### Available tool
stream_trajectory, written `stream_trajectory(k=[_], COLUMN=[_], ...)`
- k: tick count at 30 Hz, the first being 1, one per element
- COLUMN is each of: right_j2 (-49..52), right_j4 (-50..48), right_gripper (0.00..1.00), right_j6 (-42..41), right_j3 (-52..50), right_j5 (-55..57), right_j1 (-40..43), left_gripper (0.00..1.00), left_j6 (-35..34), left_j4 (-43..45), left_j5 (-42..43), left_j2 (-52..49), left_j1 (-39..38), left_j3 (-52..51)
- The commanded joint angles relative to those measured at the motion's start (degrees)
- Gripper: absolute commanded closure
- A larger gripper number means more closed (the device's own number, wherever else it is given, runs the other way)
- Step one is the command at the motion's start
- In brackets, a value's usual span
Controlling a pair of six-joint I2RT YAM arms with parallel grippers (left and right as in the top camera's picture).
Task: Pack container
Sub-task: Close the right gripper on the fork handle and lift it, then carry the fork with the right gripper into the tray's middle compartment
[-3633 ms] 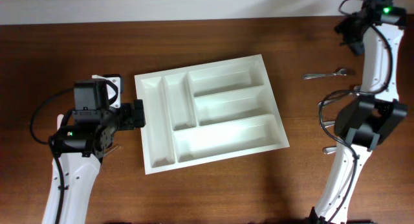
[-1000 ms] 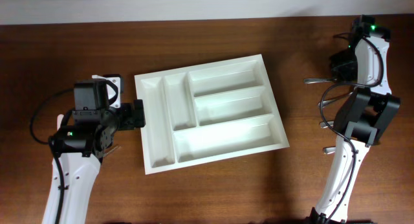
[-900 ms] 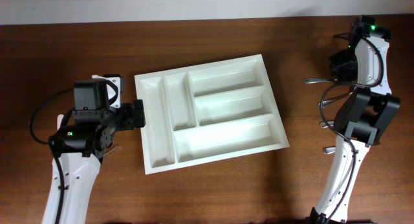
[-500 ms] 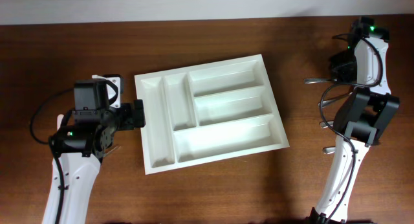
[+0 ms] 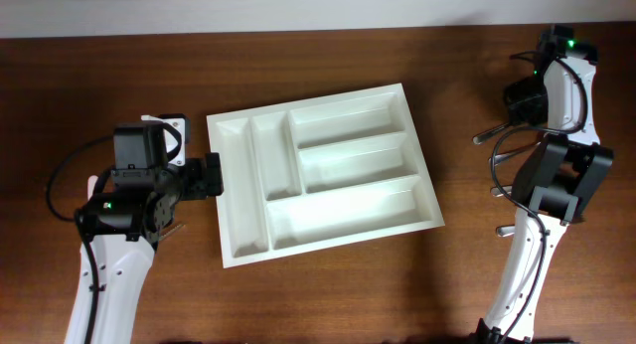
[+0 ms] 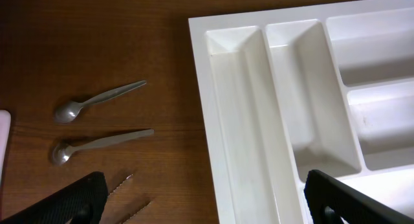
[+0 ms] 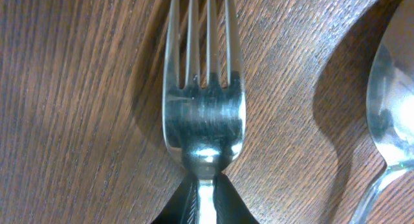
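White container (image 5: 348, 205), compartments bare, lay before the wide-open, empty left gripper (image 6: 207, 201). The right gripper (image 7: 205, 198) pinched a fork (image 7: 204, 114) at the neck, handle sticking out.

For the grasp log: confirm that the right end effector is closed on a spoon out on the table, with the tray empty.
Not a spoon. The right end effector is closed on a fork out on the table; the right wrist view shows its four tines. A spoon lies just beside it, untouched. The tray is empty, as stated.
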State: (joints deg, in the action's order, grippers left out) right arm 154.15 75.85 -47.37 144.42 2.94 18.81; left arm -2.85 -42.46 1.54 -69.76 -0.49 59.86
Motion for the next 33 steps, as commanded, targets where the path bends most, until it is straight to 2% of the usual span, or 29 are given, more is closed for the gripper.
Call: stream_trajectory(k=[1,5,14,19,22,27,33], right_j2=[2.8,2.7,0.5,-1.2,-1.2,-1.2,-5.0], right_j4=[0.4,-0.2,2.0,5.3,7.0,12.1,14.3], right_gripper=[0.92,0.96,0.96,0.96,0.96,0.96,0.96], right_j6=[1.1,4.4,9.9,16.1,23.7,47.6,55.9], right_j3=[-1.0,0.0,8.1,12.3,15.6,25.6,29.6], right_j5=[0.5,0.6,0.7,0.5,0.3,-3.1,-8.7], right_j1=[0.1,0.0,0.0,-1.1,-2.5,-8.1,-14.3], left_gripper=[0.01,0.01,0.01,0.01,0.01,0.01,0.01], left_j6=[-0.3,-0.3,-0.3,-0.3,-0.3,-0.3,-0.3], left_j4=[0.2,0.2,0.1,0.2,0.2,0.2,0.2], left_j5=[0.8,0.8,0.8,0.6,0.6,0.6,0.6], left_j2=[0.0,0.0,0.0,0.0,0.0,0.0,0.0], left_j1=[-0.3,-0.3,-0.3,-0.3,-0.3,-0.3,-0.3], left_j3=[1.4,1.4,1.4,1.4,1.4,1.4,1.4])
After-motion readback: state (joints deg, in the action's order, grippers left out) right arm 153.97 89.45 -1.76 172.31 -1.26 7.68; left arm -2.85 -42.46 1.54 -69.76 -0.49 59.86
